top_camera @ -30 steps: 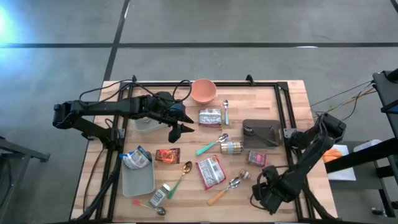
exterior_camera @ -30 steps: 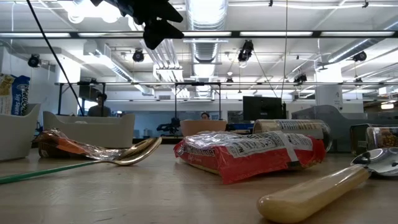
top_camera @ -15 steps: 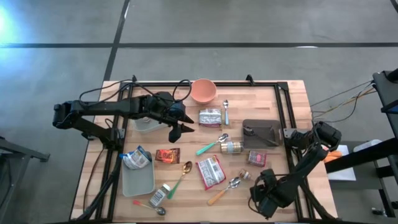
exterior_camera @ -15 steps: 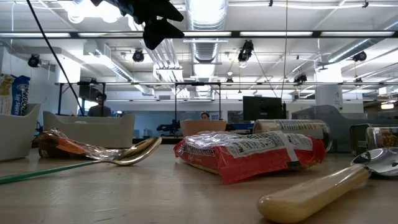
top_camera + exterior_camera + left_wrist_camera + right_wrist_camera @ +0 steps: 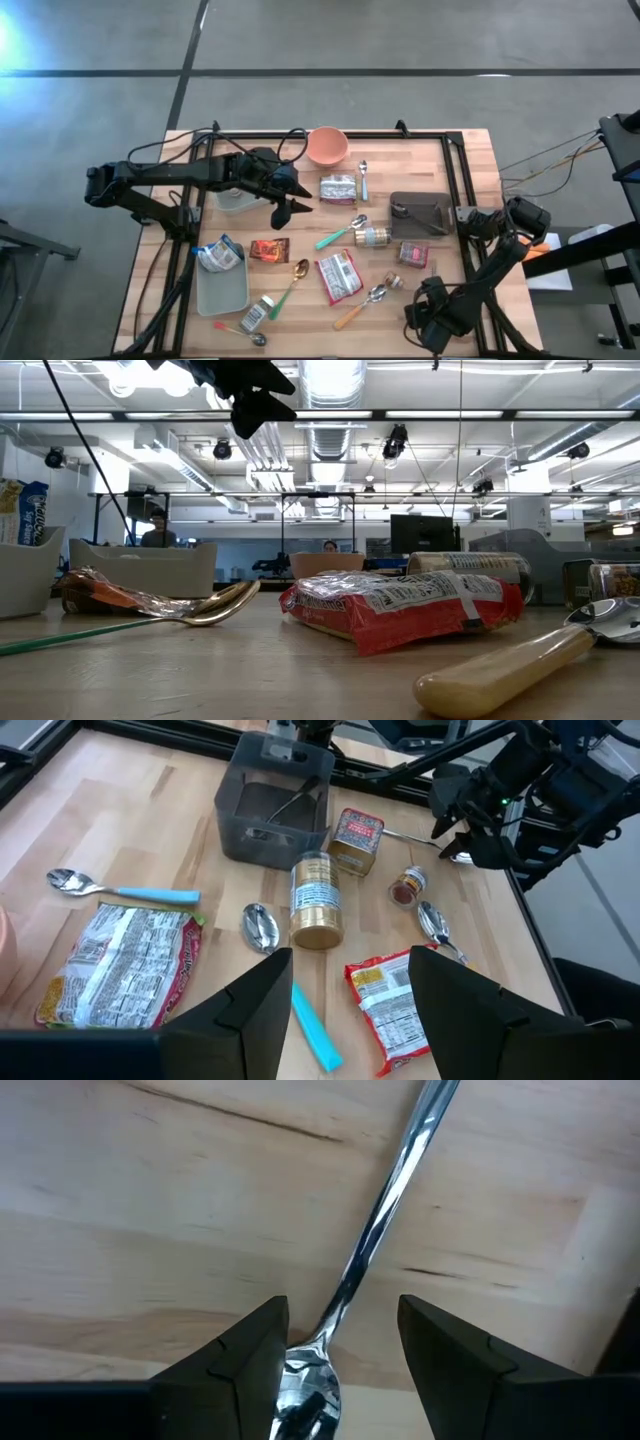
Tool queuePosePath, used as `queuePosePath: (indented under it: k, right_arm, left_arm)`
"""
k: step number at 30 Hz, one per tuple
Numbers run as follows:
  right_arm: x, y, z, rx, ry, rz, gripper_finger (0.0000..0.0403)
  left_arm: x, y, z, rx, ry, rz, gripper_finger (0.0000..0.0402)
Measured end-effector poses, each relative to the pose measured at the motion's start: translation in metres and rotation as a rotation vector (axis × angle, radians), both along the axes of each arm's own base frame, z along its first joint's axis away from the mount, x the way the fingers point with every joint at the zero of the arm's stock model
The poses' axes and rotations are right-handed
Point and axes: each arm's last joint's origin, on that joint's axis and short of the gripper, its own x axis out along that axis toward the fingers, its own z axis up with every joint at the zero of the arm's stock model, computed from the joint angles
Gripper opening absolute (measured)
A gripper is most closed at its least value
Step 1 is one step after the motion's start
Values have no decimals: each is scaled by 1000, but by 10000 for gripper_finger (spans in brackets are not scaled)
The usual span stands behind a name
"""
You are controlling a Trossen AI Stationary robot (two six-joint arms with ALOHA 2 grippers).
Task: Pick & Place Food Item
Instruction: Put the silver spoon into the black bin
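Risk of pinching cutlery instead of food.
My right gripper (image 5: 432, 318) sat low at the table's 5 o'clock edge, jaws spread and empty over a steel spoon (image 5: 375, 1230); closing there would have caught the spoon, I judged. My left gripper (image 5: 292, 210) hovered at 11 o'clock of centre, jaws spread, holding nothing. The red snack packet (image 5: 338, 275) lay untouched at 6 o'clock of centre. Both wrist views showed that spoon.

Grey concrete floor (image 5: 400, 35) surrounds the table; fluorescent ceiling lights (image 5: 330, 380) glow overhead.
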Motion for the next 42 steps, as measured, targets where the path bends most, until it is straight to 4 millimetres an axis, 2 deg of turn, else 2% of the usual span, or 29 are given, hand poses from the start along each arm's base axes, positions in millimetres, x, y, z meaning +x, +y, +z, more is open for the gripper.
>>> queuePosePath:
  k: [4, 12, 13, 27, 33, 42]
  right_arm:
    - [1, 0, -1, -1, -4, 14, 167]
    - [2, 1, -2, -17, -48, 60, 27]
    - [2, 0, -2, -16, -48, 74, 21]
    - [1, -1, 4, -72, -6, 66, 18]
    - [3, 1, 16, -99, 15, 65, 17]
    - [7, 7, 45, -135, 27, 63, 17]
  left_arm:
    - [0, 0, 0, 0, 0, 0, 207]
    - [0, 0, 0, 0, 0, 0, 207]
    - [0, 0, 0, 0, 0, 0, 207]
    - [-1, 0, -1, -5, 9, -2, 207]
    - [-1, 0, -1, -7, 11, -1, 207]
    - [-1, 0, -1, -7, 11, -2, 206]
